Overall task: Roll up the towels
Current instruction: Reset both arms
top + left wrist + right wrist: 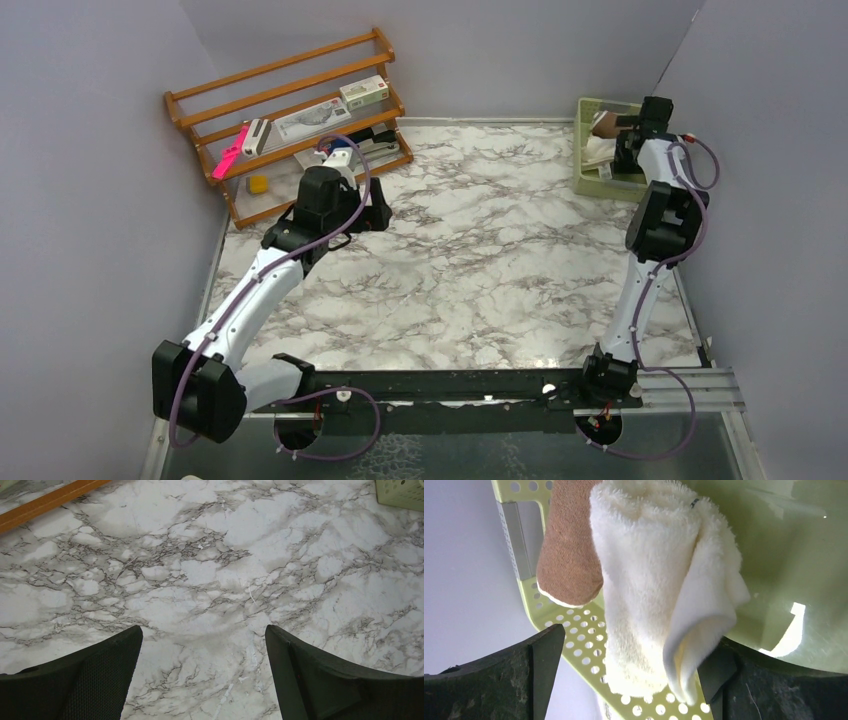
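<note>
- The left end effector [204, 635] is spread wide over the marble surface [210, 555], holding nothing.
- The right end effector [634, 645] is spread wide above the green basket [574, 635], gripping nothing.
- The rolled cream towel [649, 580] lies in the basket, touching the rolled brown towel [569, 555].

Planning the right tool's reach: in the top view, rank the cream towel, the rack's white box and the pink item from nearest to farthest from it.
1. Cream towel, in the basket, right by the right tool.
2. White box, on the rack, top shelf, far to the left.
3. Pink item, at the rack's left end.
</note>
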You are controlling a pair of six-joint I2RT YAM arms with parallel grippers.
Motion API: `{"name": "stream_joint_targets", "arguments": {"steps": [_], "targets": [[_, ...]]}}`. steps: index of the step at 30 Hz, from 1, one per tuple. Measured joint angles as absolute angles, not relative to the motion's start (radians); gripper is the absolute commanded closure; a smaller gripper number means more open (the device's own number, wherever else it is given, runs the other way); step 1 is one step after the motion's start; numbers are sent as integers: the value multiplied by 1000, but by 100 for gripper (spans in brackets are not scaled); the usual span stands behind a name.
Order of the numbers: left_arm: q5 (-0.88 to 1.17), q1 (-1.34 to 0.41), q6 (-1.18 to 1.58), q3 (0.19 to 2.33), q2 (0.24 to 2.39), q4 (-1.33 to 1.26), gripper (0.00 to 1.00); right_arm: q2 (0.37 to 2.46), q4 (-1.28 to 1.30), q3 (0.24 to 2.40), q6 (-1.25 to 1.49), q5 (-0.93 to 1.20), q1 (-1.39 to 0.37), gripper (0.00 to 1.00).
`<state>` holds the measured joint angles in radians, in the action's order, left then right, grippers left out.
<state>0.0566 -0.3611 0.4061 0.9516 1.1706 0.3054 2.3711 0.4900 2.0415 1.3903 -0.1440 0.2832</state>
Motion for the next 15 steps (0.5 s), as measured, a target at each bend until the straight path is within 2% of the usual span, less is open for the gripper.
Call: {"name": "stream_joint_targets", "arguments": {"steps": [8,15], "targets": [[75,-361,406,952,1126,316,4,2285,521,1961,1390,-136,283,2],[80,-361,406,953,1097,324,3,2131,484,1749,1382,-96,283,2]]}}
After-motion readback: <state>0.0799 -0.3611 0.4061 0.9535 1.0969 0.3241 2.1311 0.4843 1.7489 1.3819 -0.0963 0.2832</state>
